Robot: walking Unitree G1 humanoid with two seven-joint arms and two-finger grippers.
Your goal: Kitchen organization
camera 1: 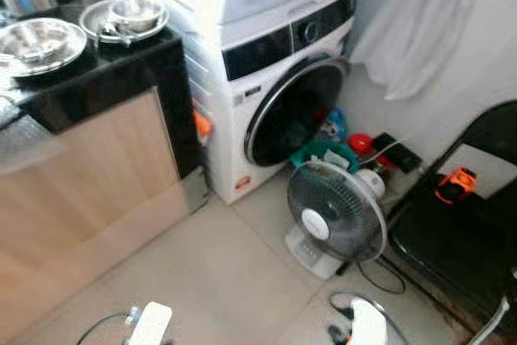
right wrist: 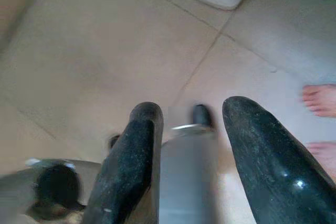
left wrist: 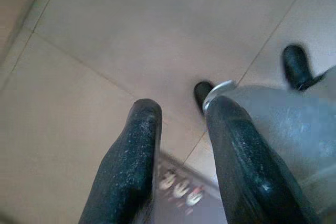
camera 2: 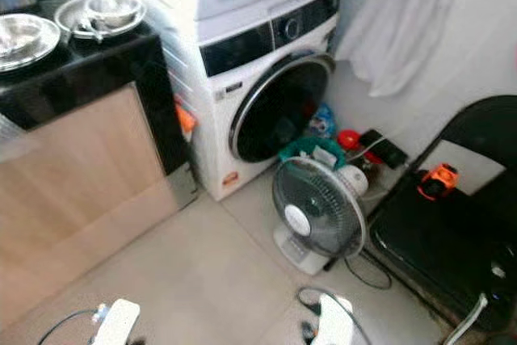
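Both grippers hang spread over floor tiles (left wrist: 105, 35) — left gripper (left wrist: 181, 124), right gripper (right wrist: 191, 119); steel bowls (camera 1: 40, 38) upper left, fan (camera 1: 335, 212) centre.

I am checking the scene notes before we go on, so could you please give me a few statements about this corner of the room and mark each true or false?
1. The washing machine stands with its round door shut. False: the door is open and things show inside the drum.
2. A floor fan stands on the tiles in front of the washing machine. True.
3. Steel bowls sit on the black countertop. True.
4. An orange object lies on the floor beside the fan. False: it lies on the black chair.
5. The left gripper hangs over bare floor tiles, its fingers apart with nothing between them. True.
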